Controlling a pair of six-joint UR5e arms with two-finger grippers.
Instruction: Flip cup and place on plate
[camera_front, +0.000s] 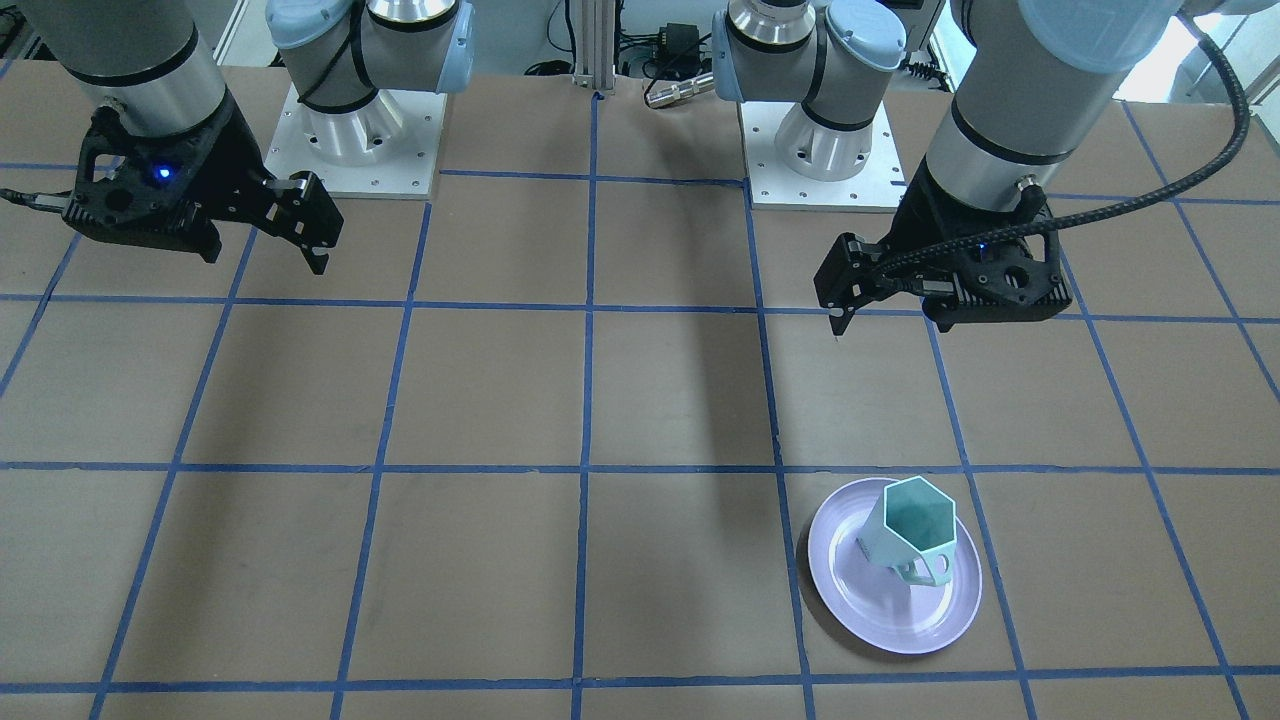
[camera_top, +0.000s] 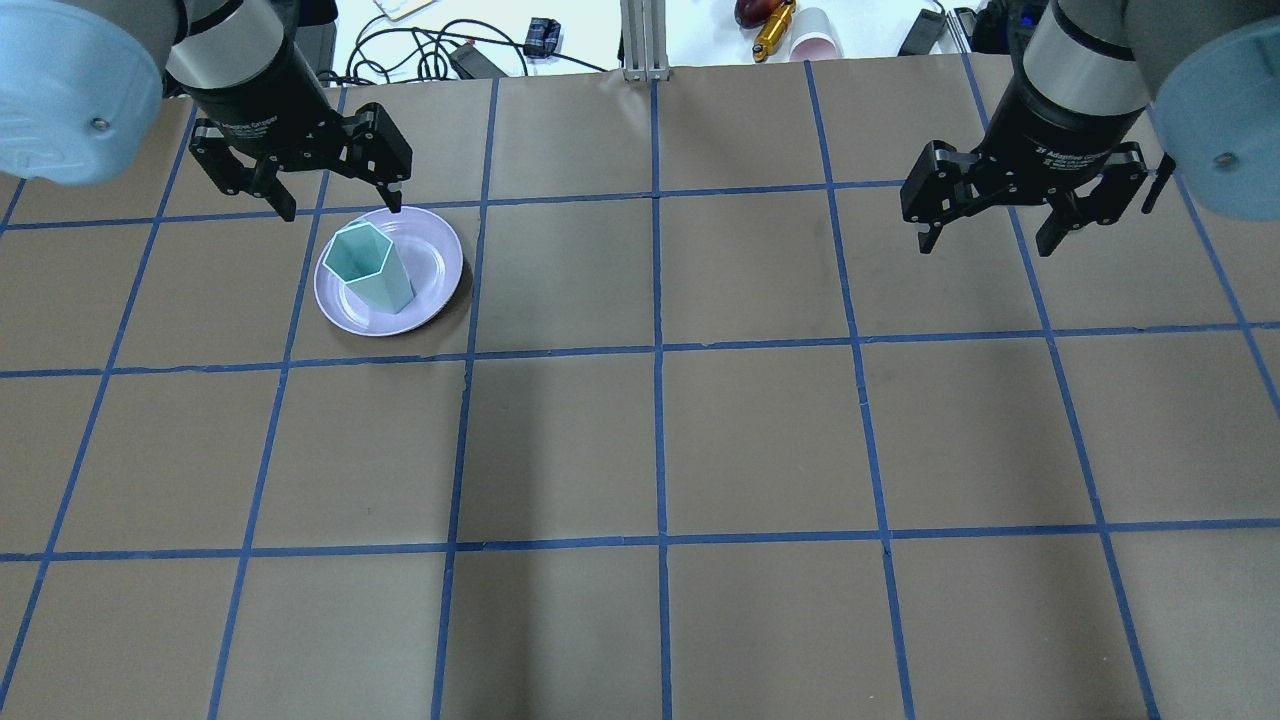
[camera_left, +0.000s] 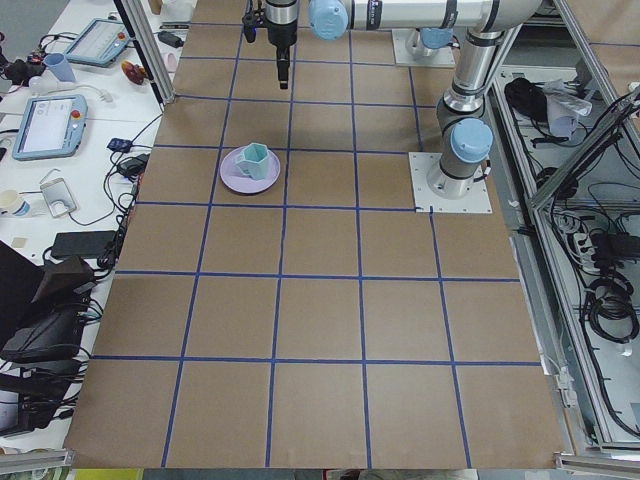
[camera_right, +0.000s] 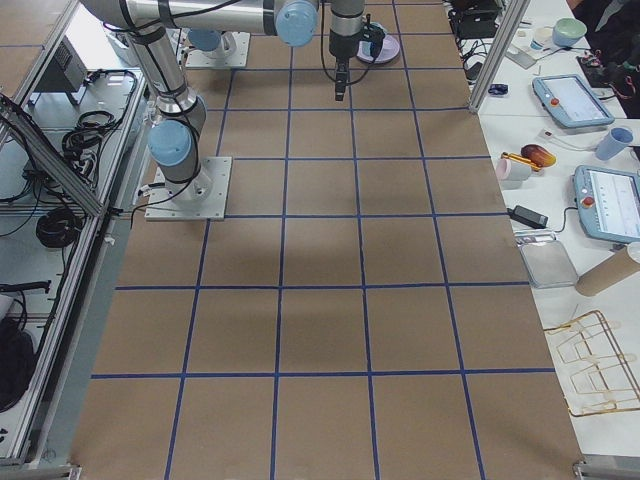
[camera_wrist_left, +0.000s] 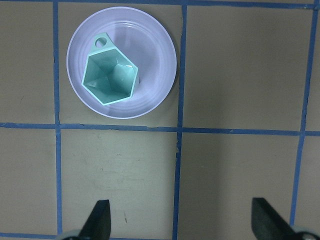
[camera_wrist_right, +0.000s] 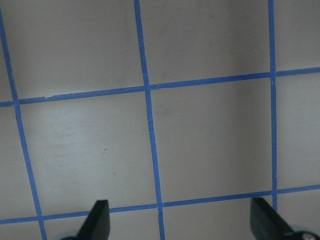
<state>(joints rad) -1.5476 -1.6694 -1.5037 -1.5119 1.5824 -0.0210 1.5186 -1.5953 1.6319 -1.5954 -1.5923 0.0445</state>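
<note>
My left gripper (camera_top: 340, 203) hangs wide open and empty; my right gripper (camera_top: 985, 240), far off, does likewise. The cup (camera_top: 370, 265) stands mouth-up on the lavender plate (camera_top: 437, 262). If I sweep low, a finger could clip its rim and topple it.

Plate (camera_wrist_left: 159, 65) gleams glossy and smooth; cup (camera_wrist_left: 110, 77) looks smooth, softly sheened; table (camera_top: 760, 440) is matt brown paper with tape lines (camera_top: 657, 300).

— Where does the cup (camera_wrist_left: 109, 77) sit?
— Upright on the plate (camera_wrist_left: 155, 60), ahead of the fingers (camera_wrist_left: 98, 220) of the left gripper (camera_top: 340, 208), touching neither.
— And the right gripper (camera_top: 988, 245)?
— Its fingers (camera_wrist_right: 97, 220) hang over the table (camera_top: 760, 440), well apart from the plate.
</note>
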